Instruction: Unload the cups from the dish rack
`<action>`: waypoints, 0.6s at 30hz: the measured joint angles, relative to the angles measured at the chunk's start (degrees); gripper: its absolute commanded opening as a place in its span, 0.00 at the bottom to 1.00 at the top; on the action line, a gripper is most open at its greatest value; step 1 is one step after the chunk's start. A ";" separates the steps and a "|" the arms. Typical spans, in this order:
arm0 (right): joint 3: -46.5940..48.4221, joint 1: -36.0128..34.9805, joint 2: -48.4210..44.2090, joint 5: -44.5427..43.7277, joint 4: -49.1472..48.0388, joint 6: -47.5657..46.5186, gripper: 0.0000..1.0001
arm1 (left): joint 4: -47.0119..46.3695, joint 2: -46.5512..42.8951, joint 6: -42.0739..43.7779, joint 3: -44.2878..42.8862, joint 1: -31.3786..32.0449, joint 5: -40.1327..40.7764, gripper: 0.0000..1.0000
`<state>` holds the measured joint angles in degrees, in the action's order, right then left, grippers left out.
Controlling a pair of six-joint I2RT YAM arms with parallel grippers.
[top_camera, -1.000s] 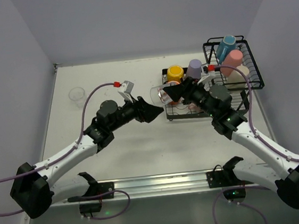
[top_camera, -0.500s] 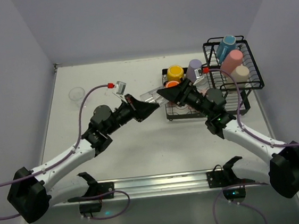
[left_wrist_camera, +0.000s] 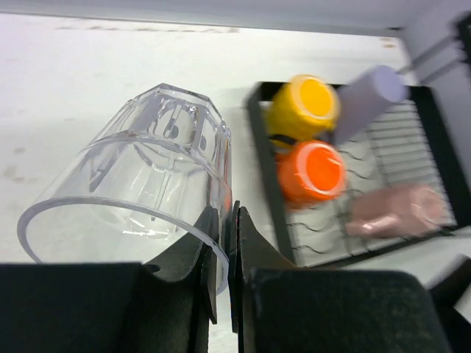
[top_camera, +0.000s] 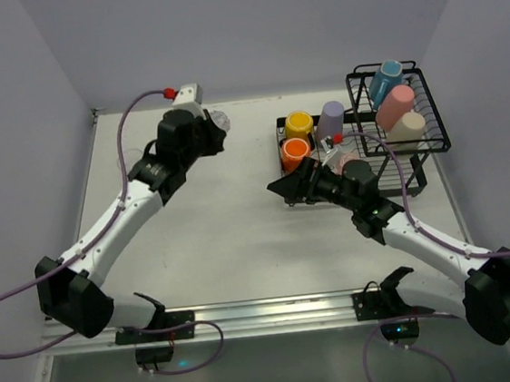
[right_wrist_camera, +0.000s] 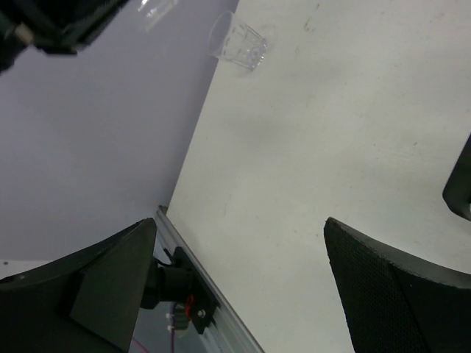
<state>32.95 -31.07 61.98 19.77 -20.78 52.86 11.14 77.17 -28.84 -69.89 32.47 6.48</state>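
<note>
- Left gripper [left_wrist_camera: 223,246] is pinched nearly closed on the rim of the clear glass [left_wrist_camera: 140,187]: one finger [left_wrist_camera: 209,257] inside the mouth, the other outside, glass wall between them.
- The glass is tipped on its side in that grip, its mouth towards the wrist camera and its base pointing away.
- From the top camera, the left gripper [top_camera: 205,132] and its glass [top_camera: 219,120] are out over the far part of the table [top_camera: 242,238], well apart from the dish rack [top_camera: 424,100]. The glass is held well clear of the tabletop.
- Right gripper [right_wrist_camera: 239,235] is spread wide, with only bare tabletop showing between the fingers [right_wrist_camera: 96,287].
- From above, the right gripper [top_camera: 280,188] sits just beside the near left corner of the rack's flat tray.
- A second glass [right_wrist_camera: 239,44] stands upright on the table by the left wall.
- In the tray: yellow mug [top_camera: 299,124] and orange mug [top_camera: 294,153] side by side, lavender tumbler [top_camera: 330,119] tilted next to them, and a pink cup [left_wrist_camera: 397,209] lying on its side.
- In the raised basket: blue mug [top_camera: 389,76] and salmon-pink tumbler [top_camera: 398,103].
</note>
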 measured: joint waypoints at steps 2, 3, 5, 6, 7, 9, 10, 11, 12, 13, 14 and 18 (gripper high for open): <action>0.15 -0.02 -1.09 -0.15 3.15 -2.58 0.99 | 6.40 4.37 2.08 -5.90 -5.29 0.22 0.00; 0.28 -0.02 -1.49 -0.31 4.79 -3.93 0.99 | 9.86 6.54 3.10 -8.74 -7.96 0.39 0.00; 0.79 -0.07 -2.05 -0.61 8.04 -6.25 0.99 | 15.74 10.08 4.76 -13.18 -13.05 0.61 0.00; 1.05 -0.13 -2.34 -0.76 9.60 -7.45 0.99 | 18.69 11.54 5.68 -15.04 -15.76 0.39 0.00; 1.25 -0.22 -2.67 -0.81 10.91 -8.48 0.99 | 21.42 12.85 6.27 -16.72 -18.14 0.13 0.00; 1.51 -0.61 -3.41 -0.96 13.09 -10.19 0.99 | 26.53 15.23 7.65 -20.24 -22.93 -0.33 0.00; 1.64 -0.90 -3.69 -1.01 13.97 -10.84 0.99 | 28.57 16.33 8.17 -21.81 -25.00 -0.48 0.00; 1.81 -1.31 -3.89 -1.03 14.75 -11.65 0.99 | 30.40 17.42 8.72 -23.37 -27.04 -0.63 0.00; 1.97 -1.60 -3.96 -1.03 15.21 -12.07 0.99 | 31.89 18.23 9.03 -24.65 -28.44 -0.70 0.00; 2.21 -1.95 -3.96 -1.05 16.04 -12.68 0.99 | 33.40 19.28 9.38 -26.18 -30.10 -0.85 0.00; 2.40 -2.14 -3.93 -1.05 16.63 -13.05 0.99 | 34.88 20.33 9.79 -27.61 -31.47 -0.90 0.00; 2.62 -3.19 -3.93 -1.05 17.94 -14.21 0.99 | 40.39 24.98 11.02 -34.16 -34.45 -0.20 0.00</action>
<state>35.57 -34.26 58.04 18.72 -2.83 38.65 51.53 102.15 -17.82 -104.05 -1.98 6.28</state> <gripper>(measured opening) 0.989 0.116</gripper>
